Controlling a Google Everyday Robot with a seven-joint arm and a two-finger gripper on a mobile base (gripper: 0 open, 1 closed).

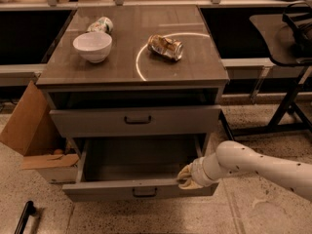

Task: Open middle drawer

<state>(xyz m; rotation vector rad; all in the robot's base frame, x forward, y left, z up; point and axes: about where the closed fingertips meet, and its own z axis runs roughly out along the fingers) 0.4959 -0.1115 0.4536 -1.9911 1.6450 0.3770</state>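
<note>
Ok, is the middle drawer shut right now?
No, the middle drawer stands pulled out so its grey inside shows, with the end effector at the right part of its front panel's top edge.

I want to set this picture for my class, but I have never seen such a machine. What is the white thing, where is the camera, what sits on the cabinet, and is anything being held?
The white tube is a robot's single arm, reaching in from the right. Its tip is the gripper, which sits at the front right edge of the middle drawer. That drawer stands open, and its grey inside looks empty. Whether the gripper is clamping the edge cannot be seen. There is one camera, looking down at the cabinet's front. On the cabinet top are a white bowl, a crushed can and a container lying on its side.
</note>
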